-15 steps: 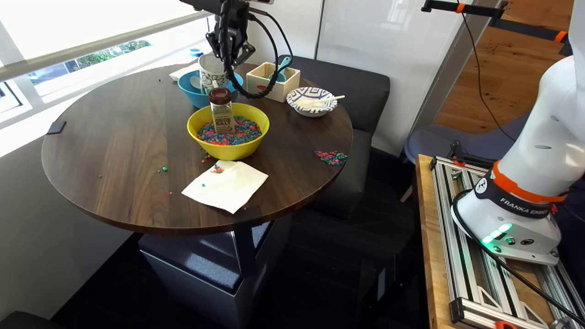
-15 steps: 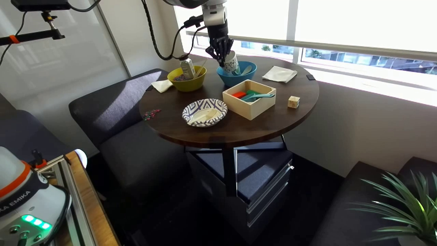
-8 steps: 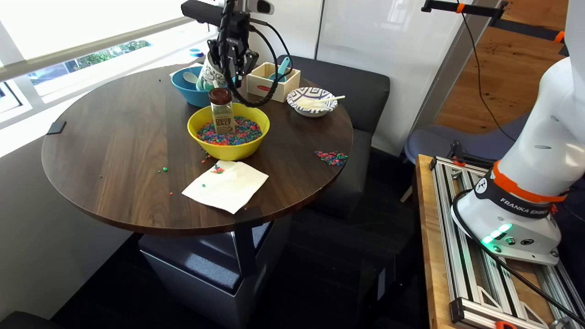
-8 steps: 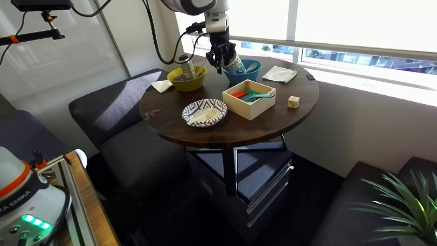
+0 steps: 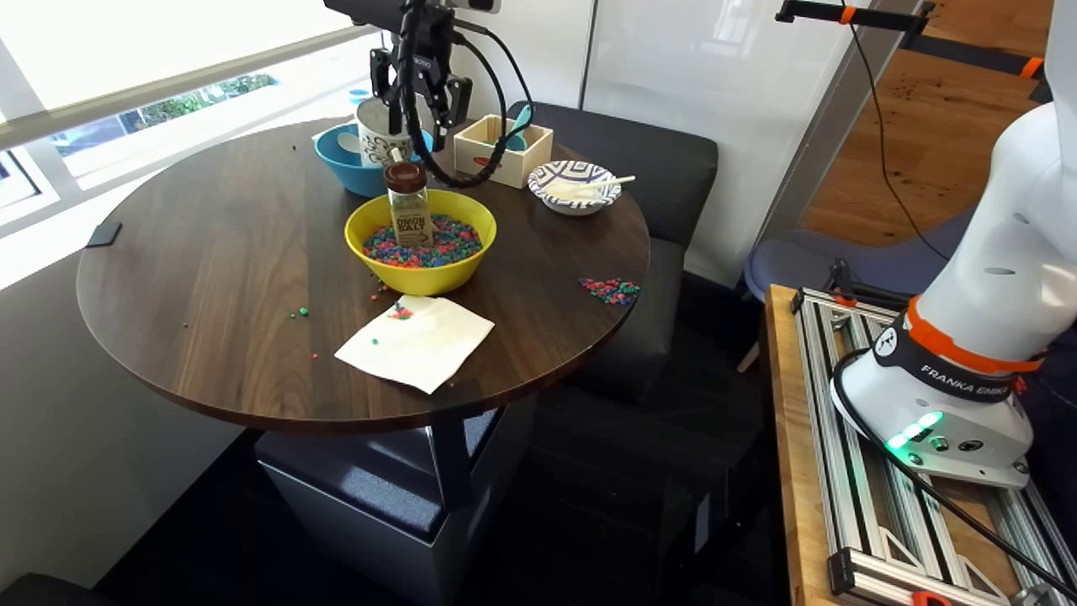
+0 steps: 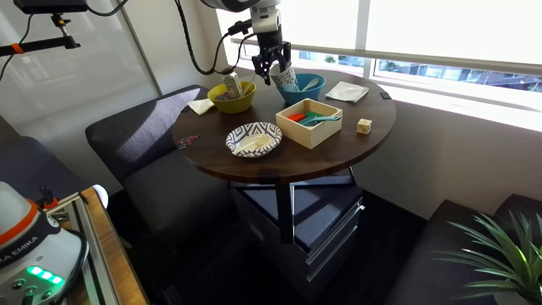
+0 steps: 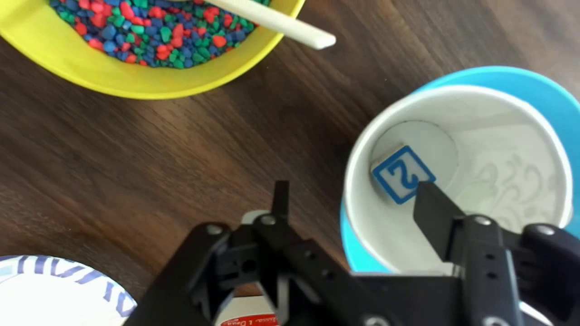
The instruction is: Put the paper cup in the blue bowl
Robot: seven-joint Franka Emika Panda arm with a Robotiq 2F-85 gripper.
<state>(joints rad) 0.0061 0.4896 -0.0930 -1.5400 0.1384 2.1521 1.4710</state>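
At close range in the wrist view, the gripper [image 7: 353,188]: jaws spread wide, nothing gripped, one finger [image 7: 437,222] over the mouth of the paper cup [image 7: 480,163], the other outside its rim; contact unclear. Cup stands in the blue bowl [image 7: 539,93], leaning, a block [image 7: 402,175] marked 2 at its bottom. Nearby, a yellow bowl [image 7: 136,84] of coloured bits [image 7: 172,40], a shaker [image 5: 410,210] in it, and a wooden box [image 6: 292,129]. Farther, a patterned dish [image 6: 237,134]; near the edge of the table [image 6: 296,159], a wooden cube [image 6: 364,126]. Beyond, a grey padded bench [image 5: 665,160].

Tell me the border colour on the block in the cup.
Blue, best seen in the wrist view on the block inside the paper cup.
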